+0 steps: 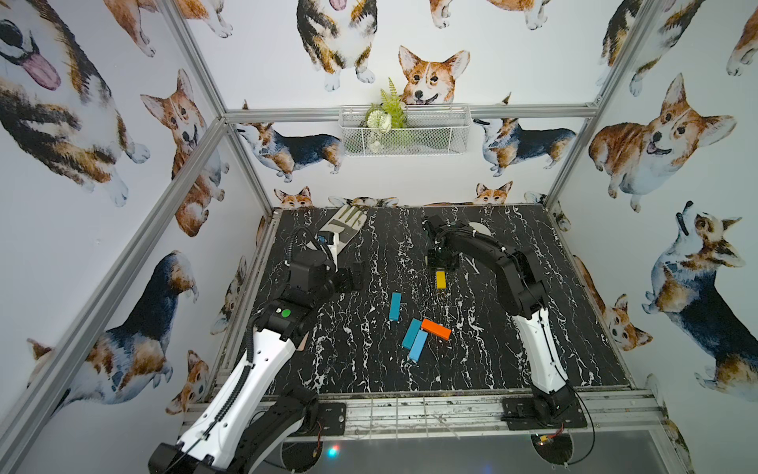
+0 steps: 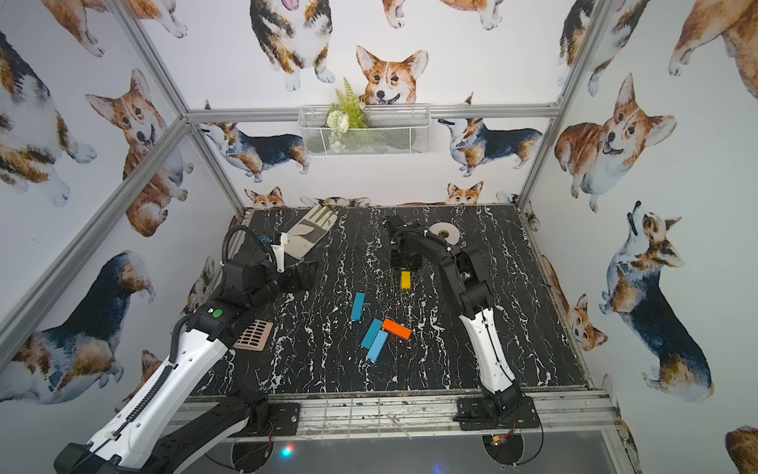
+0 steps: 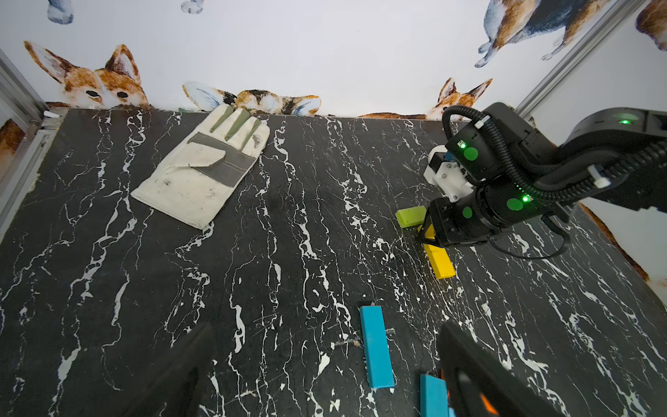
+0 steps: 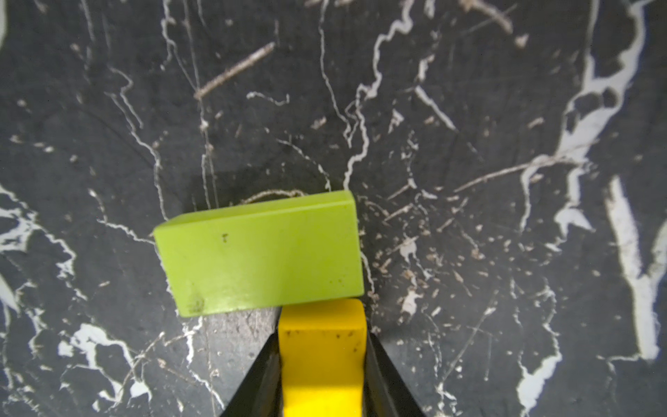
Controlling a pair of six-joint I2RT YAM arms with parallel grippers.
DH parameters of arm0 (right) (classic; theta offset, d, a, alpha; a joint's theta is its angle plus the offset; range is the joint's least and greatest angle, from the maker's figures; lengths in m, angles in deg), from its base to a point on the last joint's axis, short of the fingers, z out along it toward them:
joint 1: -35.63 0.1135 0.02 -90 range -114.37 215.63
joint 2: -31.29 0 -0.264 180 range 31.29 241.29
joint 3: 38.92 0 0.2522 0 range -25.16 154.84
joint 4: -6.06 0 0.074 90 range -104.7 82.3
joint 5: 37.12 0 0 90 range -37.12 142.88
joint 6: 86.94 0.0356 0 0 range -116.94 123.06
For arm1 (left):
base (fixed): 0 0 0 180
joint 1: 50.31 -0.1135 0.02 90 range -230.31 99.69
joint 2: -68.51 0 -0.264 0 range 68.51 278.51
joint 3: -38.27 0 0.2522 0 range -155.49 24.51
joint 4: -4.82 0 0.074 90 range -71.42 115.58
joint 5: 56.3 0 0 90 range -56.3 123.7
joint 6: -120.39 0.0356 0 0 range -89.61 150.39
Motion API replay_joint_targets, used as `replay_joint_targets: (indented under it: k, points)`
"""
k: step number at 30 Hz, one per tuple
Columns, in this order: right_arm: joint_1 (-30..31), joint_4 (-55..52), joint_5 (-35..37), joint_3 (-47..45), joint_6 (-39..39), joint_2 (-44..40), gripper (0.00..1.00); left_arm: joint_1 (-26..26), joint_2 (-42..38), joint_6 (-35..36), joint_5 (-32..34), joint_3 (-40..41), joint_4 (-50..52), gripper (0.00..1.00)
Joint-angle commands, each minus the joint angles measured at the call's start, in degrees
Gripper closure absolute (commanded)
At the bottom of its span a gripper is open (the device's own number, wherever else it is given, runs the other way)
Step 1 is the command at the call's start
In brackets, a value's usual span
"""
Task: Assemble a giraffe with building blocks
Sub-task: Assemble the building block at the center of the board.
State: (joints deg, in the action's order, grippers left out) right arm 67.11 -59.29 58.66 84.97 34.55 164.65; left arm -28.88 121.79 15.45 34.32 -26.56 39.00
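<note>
One edge of green block touches yellow block, pinched by right claw; left claw spread

The yellow block pokes from the right gripper; blue blocks lie toward seven o'clock, the orange block at six.

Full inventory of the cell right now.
Blue blocks: 3, blue, mid-table, two side by side.
Orange block: 1, orange, beside that pair.
Yellow block: 1, yellow, far mid-table, gripped.
Green block: 1, lime, against yellow's end.
Glove: 1, white-grey, far edge.
Tape roll: 1, white, behind right arm.
Basket: 1, white wire, back wall, plant inside.
Grid piece: 1, tan, beside left arm.
Table: 1, black marble.
Left gripper: 1, black, open, empty.
Right gripper: 1, black, shut on yellow block.
</note>
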Motion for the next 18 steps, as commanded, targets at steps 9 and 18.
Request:
replay_joint_targets:
  k: [9, 18]
  points:
    - [-0.2, -0.8, -0.3, 2.1, -0.5, 1.4, 0.63, 0.0, 0.2, -0.1, 0.1, -0.4, -1.5, 0.00]
    - [-0.3, -0.8, -0.1, 2.6, -0.5, 1.9, 0.63, -0.1, 0.1, -0.1, 0.0, -0.4, -1.4, 0.00]
